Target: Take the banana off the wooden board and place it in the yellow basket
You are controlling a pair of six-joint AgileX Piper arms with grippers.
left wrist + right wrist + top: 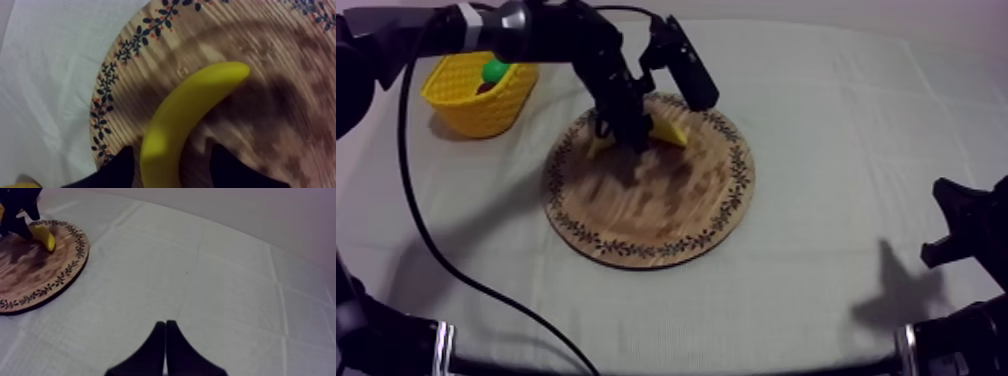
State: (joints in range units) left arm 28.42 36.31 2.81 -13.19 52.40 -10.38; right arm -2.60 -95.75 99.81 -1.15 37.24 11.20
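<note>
1 banana (pixel 192 107) is lying on the wooden board (pixel 280 100), on the board's far part, close to the patterned rim on the side toward the yellow basket (pixel 476 105). 2 black fingers (pixel 117 172) of the left gripper (pixel 626 122) are standing spread apart, 1 at each side of the banana. The finger on the rim side is sitting right against the peel, while a strip of bare wood is showing between the fruit and the other finger, so the gripper is straddling the banana unclenched and is not squeezing it. In the top view the left arm is reaching in from the upper left and covering the banana's middle, with the 2 yellow ends showing at either side of the gripper. The basket is sitting off the board but near it, at the far left of the table, with the arm passing above its far rim. 1 green fruit (pixel 494 70) is resting inside it, beside something dark red that is too small to tell. Grey-white cloth (pixel 816 300) is lying between board and basket. The right gripper (pixel 166 325) is hanging well apart from the board at the table's right side, over plain cloth, its fingers pressed together into a narrow wedge and clenched on nothing.
</note>
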